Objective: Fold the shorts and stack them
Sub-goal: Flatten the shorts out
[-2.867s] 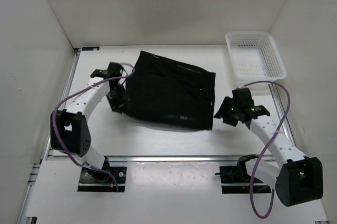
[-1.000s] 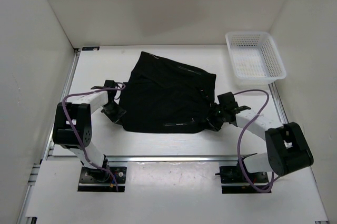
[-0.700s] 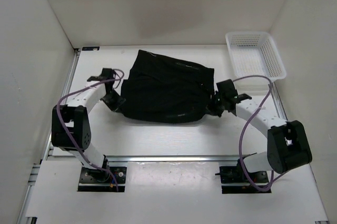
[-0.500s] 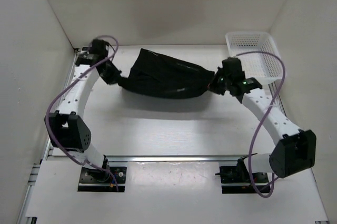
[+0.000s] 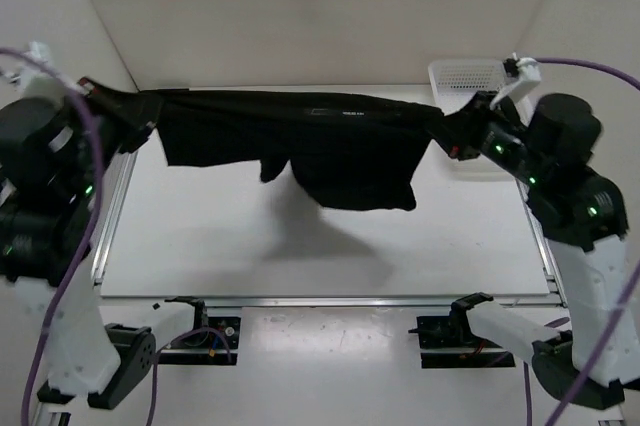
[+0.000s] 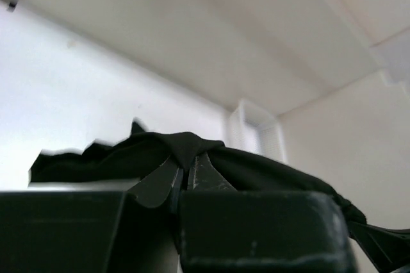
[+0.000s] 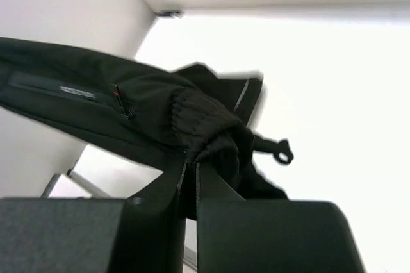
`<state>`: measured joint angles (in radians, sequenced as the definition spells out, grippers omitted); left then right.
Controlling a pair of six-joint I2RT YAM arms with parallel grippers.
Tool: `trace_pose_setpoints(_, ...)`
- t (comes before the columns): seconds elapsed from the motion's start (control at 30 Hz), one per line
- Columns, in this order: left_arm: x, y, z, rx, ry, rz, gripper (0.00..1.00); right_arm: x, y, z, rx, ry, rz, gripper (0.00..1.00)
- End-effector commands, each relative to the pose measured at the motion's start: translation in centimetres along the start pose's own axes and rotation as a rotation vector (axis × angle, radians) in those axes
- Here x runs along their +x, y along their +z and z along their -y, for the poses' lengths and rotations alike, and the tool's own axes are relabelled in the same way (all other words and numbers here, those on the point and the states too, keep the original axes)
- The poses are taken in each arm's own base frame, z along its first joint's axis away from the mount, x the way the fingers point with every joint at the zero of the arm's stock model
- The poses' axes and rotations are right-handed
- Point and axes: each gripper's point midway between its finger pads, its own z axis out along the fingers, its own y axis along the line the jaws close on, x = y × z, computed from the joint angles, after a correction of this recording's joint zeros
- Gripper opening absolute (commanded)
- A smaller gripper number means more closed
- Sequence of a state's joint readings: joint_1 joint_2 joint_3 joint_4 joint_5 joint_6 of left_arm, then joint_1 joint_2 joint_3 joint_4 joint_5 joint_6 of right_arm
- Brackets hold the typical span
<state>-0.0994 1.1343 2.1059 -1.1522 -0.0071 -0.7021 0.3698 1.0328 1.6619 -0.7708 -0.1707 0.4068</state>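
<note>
The black shorts (image 5: 330,151) hang stretched in the air above the table, pulled taut between both arms, with the rest drooping below the held side. My left gripper (image 5: 135,116) is shut on a leg hem, high at the left wall. My right gripper (image 5: 452,136) is shut on the waistband, in front of the basket. The left wrist view shows black cloth (image 6: 186,148) pinched at the closed fingertips (image 6: 204,172). In the right wrist view the gathered waistband (image 7: 205,125) bunches over the closed jaws, and a drawstring loop (image 7: 282,154) dangles.
A white mesh basket (image 5: 465,74) sits at the back right corner, partly hidden behind the right arm. White walls close in the table on the left, back and right. Purple cables loop from both arms.
Both arms rose and swung apart, lifting the shorts off the table and stretching them taut in the air. The right gripper closed on the cloth about a second ago.
</note>
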Motion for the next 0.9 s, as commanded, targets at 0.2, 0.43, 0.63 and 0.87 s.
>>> trace_pose_setpoints(0.2,-5.0,-7.8,2.1,0.050,0.056,0.189,0.10,-2.0,-8.8,-3.1,-0.062,-0.138,0.100,0.00)
trace_pose_setpoints(0.43,-1.5,0.1,-1.2,-0.072,0.134,0.034,0.10,0.8,-5.1,1.9,0.135,-0.112,-0.008,0.00)
trace_pose_setpoints(0.63,4.6,11.9,-6.8,-0.220,0.198,-0.186,0.10,6.2,3.6,8.9,0.325,-0.114,-0.207,0.00)
trace_pose_setpoints(0.87,11.8,25.9,-14.9,-0.405,0.236,-0.413,0.10,15.2,16.3,17.5,0.452,-0.087,-0.486,0.00)
